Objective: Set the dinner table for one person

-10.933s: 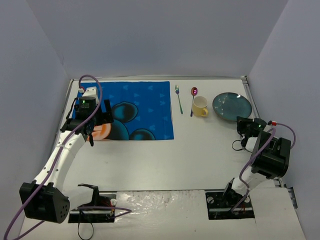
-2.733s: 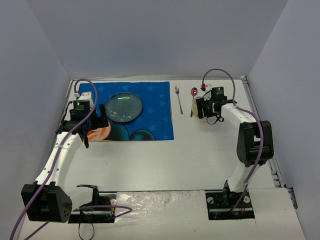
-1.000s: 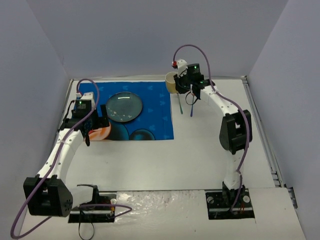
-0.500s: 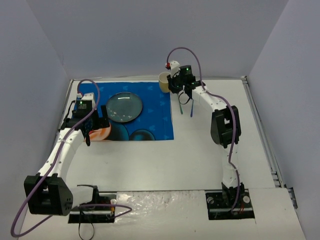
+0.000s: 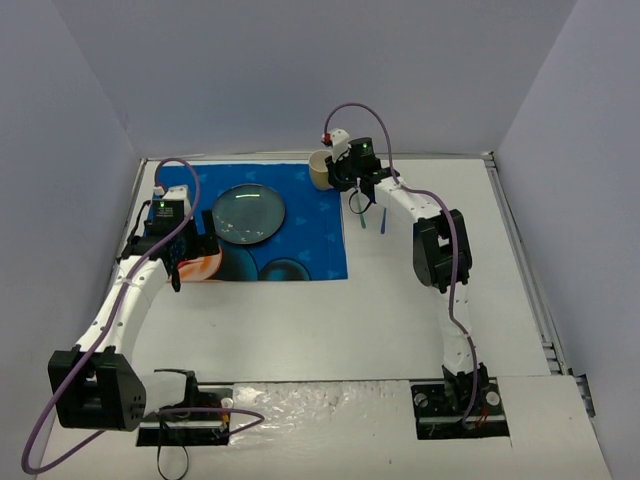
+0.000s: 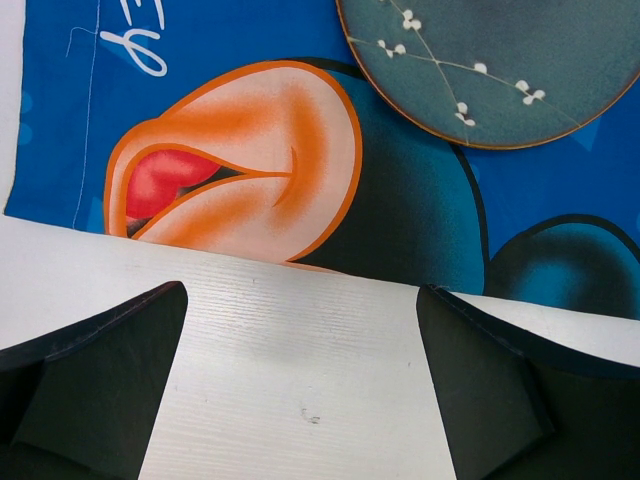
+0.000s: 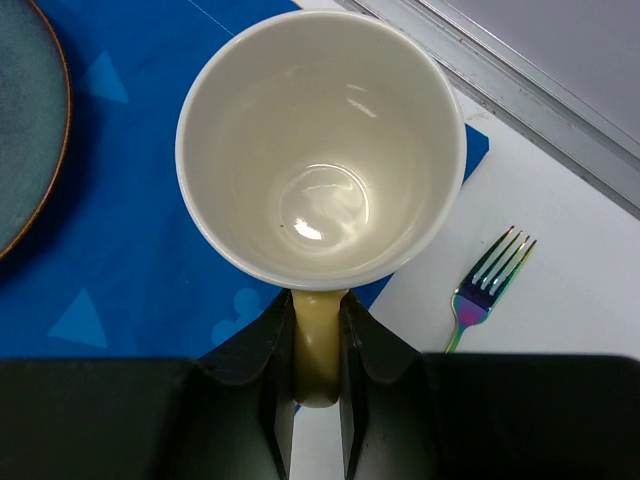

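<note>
The white counter (image 5: pixel 400 320) is lying beneath both sets of jaws and is carrying everything else. The blue cartoon-printed mat (image 5: pixel 310 245) is spreading over its far left part. Its near edge is running just ahead of the left jaws and its far right corner is sitting under the right jaws.

The left jaws are standing wide apart and gripping nothing, with bare counter showing between them. The dark teal plate (image 6: pixel 490 70) is resting on the mat ahead of them and off to their right. It is well to the left of the right jaws.

The right jaws are pinching the handle of the cream mug (image 7: pixel 320 150) from both sides. The mug is standing upright directly ahead of them, mouth up and empty, over the mat's corner. Whether its base is touching the mat cannot be told.

The iridescent fork (image 7: pixel 485 285) is lying on bare counter just to the right of the right jaws, clear of the mug.
</note>
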`<state>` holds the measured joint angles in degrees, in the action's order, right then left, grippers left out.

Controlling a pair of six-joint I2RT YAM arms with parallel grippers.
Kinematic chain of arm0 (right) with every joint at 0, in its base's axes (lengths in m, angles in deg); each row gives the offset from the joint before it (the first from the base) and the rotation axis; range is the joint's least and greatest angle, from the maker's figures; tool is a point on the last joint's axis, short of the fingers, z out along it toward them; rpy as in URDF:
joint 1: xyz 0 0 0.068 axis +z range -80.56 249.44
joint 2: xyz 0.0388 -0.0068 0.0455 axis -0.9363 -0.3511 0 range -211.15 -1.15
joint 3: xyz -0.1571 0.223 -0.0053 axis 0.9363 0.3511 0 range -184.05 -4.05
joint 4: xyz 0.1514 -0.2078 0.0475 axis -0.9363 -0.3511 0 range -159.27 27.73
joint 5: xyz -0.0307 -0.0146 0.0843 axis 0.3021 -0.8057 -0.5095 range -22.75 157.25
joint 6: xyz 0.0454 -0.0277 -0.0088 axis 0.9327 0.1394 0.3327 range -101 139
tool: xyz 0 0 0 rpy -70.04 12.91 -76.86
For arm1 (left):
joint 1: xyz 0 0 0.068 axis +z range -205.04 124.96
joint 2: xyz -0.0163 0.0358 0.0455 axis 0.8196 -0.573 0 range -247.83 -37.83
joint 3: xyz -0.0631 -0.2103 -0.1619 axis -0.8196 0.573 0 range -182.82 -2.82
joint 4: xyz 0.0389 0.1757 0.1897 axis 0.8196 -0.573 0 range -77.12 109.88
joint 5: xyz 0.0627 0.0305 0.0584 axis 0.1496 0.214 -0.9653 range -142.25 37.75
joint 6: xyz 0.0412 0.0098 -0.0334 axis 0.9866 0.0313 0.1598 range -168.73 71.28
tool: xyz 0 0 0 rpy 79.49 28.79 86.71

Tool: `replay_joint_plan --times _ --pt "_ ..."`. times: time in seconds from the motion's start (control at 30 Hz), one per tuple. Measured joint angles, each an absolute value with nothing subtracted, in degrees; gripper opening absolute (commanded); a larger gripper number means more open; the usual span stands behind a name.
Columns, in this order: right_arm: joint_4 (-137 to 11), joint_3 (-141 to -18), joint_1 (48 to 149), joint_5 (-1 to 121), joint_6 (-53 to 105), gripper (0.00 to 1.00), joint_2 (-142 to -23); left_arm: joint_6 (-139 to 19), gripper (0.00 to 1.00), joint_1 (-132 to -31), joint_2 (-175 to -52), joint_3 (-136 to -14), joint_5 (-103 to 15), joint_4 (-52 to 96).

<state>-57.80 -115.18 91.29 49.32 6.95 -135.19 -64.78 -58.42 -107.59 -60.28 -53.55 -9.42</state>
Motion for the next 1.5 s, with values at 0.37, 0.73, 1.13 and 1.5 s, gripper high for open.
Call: replay_joint_plan --times 0.37,0.73,1.13,1.5 --pt "-56.77 -118.03 91.35 48.93 6.96 0.00 -138.22 -64.77 0.97 -58.40 -107.59 -60.28 -53.57 -9.44" --pt "-55.80 -119.69 91.75 49.48 7.16 0.00 -141.18 -64.76 0.97 -58.40 -107.59 -60.28 -53.57 -9.45" --pt "-55.27 -120.10 92.03 50.47 7.38 0.37 -141.46 -64.44 0.97 -58.40 -107.59 -60.28 -53.57 -9.45" --pt "-52.22 -116.34 92.03 53.20 8.51 0.74 -137.68 -64.36 0.97 -58.42 -107.59 -60.28 -53.57 -9.47"
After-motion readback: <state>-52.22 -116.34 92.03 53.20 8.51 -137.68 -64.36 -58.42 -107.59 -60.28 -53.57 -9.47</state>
